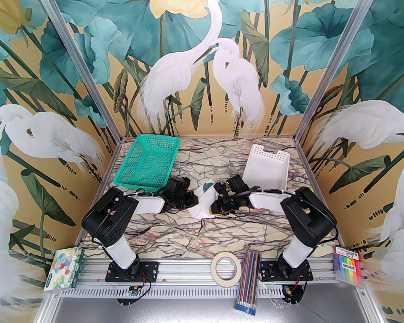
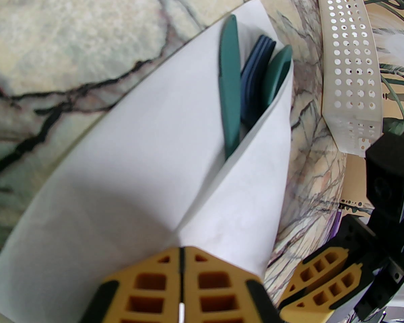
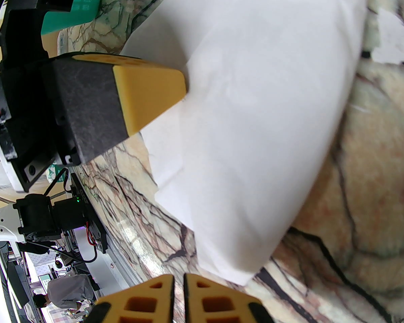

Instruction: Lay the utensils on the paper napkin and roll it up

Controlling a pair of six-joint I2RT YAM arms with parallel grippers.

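The white paper napkin (image 1: 202, 208) lies mid-table, one flap folded over the dark green utensils (image 1: 207, 187). In the left wrist view the utensils' tips (image 2: 230, 89) poke out of the napkin (image 2: 121, 180) at its far end, with a darker ridged piece between the green ones. My left gripper (image 2: 181, 251) is shut at the flap's near corner, pinching the paper. In the right wrist view my right gripper (image 3: 177, 279) is shut just short of the napkin (image 3: 256, 113), nothing between its fingers. The left gripper's finger (image 3: 148, 86) touches the napkin's left side.
A green mesh basket (image 1: 148, 162) stands at the back left and a white perforated basket (image 1: 267, 167) at the back right. Along the near edge lie a tape roll (image 1: 226, 267), a pencil bundle (image 1: 250, 278), a picture box (image 1: 64, 269) and a marker pack (image 1: 348, 264).
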